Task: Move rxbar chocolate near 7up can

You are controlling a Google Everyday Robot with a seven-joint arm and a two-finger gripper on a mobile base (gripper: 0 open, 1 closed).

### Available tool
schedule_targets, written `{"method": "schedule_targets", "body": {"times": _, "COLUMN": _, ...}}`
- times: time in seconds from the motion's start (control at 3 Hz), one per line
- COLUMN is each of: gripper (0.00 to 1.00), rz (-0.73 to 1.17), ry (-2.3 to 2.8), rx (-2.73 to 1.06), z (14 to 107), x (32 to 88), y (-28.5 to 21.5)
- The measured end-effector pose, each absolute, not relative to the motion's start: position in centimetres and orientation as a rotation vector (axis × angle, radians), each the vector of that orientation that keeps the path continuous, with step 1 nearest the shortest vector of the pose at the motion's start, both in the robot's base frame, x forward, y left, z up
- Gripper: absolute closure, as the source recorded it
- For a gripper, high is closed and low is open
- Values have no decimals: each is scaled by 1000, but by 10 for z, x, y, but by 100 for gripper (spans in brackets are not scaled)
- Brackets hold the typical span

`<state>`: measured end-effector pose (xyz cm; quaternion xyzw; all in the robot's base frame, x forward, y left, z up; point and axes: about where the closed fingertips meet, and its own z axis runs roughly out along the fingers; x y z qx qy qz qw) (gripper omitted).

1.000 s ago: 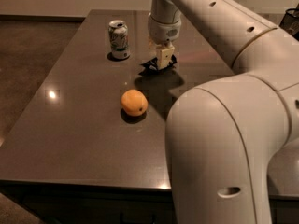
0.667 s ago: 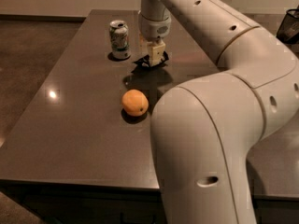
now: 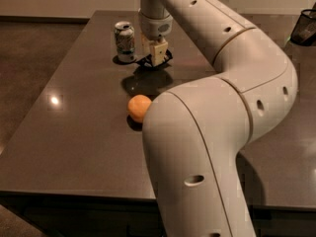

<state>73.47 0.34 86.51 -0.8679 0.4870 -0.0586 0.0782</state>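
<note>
The 7up can [image 3: 125,42] stands upright at the far left of the dark table [image 3: 74,132]. My gripper [image 3: 157,55] hangs just right of the can, pointing down, and is opening to release the rxbar chocolate [image 3: 167,58]. The bar is a flat black wrapper sticking out on both sides of the fingers, and most of it is hidden by them. It sits a little above the table, with its shadow below it. The bar is very close to the can and does not touch it.
A round orange fruit [image 3: 139,107] lies on the table in front of the can and gripper. My own arm [image 3: 212,132] fills the right and lower middle of the view. A black mesh basket [image 3: 305,26] stands at the far right edge.
My gripper has carried the rxbar chocolate to the left, closer to the 7up can. The can and the orange have not moved.
</note>
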Motion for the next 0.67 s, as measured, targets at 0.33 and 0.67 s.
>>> {"method": "schedule_targets", "body": {"times": 0.33, "gripper": 40, "rz": -184, "ry": 1452, "rx": -2591, "z": 863, "x": 739, "y": 6}}
{"method": "schedule_targets", "body": {"times": 0.67, "gripper": 8, "rz": -191, "ry": 1445, "rx": -2582, "z": 859, "x": 744, "y": 9}}
